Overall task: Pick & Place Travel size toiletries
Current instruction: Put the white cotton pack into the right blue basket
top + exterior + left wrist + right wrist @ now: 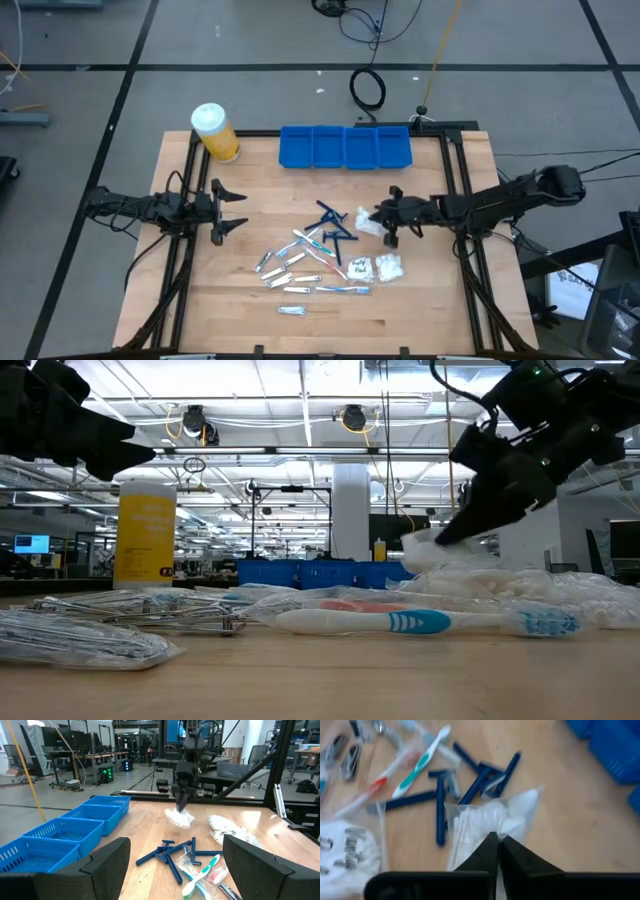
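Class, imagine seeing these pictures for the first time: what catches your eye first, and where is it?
The right gripper is pinched shut on a white packet beside the dark blue razors at mid-table. In front of them lies a scatter of toothbrushes and nail clippers. A blue tray sits at the far edge, a yellow jar to its left.

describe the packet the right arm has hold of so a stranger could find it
Start at the blue tray along the table's far edge and come toward the pile of dark blue razors. Just right of them lies a clear packet of white sticks, the only one pinched by the shut right pincer.
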Available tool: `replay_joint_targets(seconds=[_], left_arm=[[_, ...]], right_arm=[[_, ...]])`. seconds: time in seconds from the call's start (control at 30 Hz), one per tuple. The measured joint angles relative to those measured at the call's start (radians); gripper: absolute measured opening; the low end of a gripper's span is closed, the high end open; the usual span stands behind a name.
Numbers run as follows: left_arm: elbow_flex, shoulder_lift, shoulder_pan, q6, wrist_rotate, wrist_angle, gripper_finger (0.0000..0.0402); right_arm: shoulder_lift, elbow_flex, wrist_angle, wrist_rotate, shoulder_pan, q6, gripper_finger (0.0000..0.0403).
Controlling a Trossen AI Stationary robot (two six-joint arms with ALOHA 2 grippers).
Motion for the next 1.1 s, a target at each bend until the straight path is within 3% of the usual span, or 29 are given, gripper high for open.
replay_joint_targets(seconds=[0.23, 0.43, 0.6, 0.77, 1.1], left_arm=[[0.0, 0.0, 0.0, 0.0, 0.0, 0.0, 0.031], [0.0, 0.0, 0.0, 0.0, 0.0, 0.0, 0.031], [0.0, 0.0, 0.0, 0.0, 0.0, 0.0, 0.031], [0.0, 0.0, 0.0, 0.0, 0.0, 0.0, 0.031], [0.0, 0.0, 0.0, 0.0, 0.0, 0.0, 0.031]], right_arm=[[-0.115, 0.0, 0.097, 0.22, -0.093, -0.106, 0.0005], [-0.166, 0.0, 0.154, 0.392, -0.276, -0.161, 0.0002], [-0.149, 0.001, 0.148, 0.379, -0.482, -0.125, 0.0001], [-0.104, 0.001, 0.163, 0.22, -0.645, -0.091, 0.0001], [0.061, 0.001, 0.304, 0.071, -0.779, -0.078, 0.0001]])
